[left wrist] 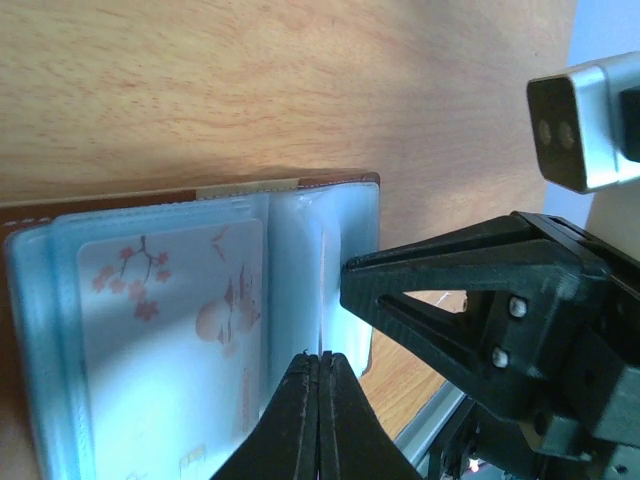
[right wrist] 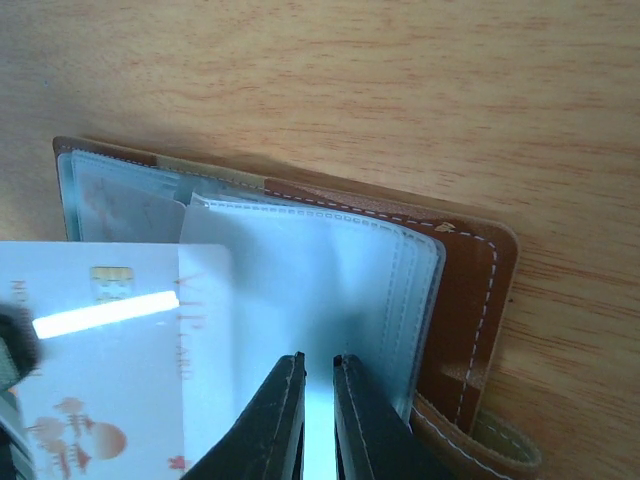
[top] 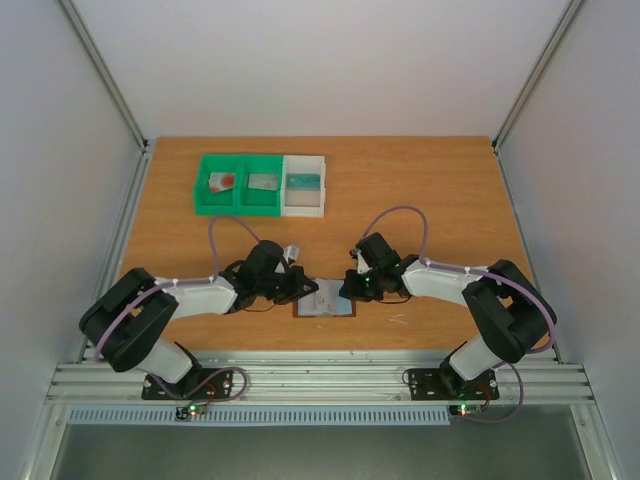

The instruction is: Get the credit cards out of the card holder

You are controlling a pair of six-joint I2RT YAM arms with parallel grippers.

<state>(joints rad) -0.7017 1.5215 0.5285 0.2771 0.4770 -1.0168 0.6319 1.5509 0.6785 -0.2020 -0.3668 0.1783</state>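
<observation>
credit card (right wrist: 110,380) likely stiff, slick, light — pinch its free edge; card holder (right wrist: 470,300) soft, floppy; left end effector (left wrist: 320,365) jaws together; right end effector (right wrist: 318,362) nearly together.

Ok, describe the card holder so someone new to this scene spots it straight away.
On the wooden table, look to the middle of the near side. The card holder lies open there: flat brown leather with clear sleeves, one showing a blossom-print card, unlike the green bin and white bin at the far side.
</observation>
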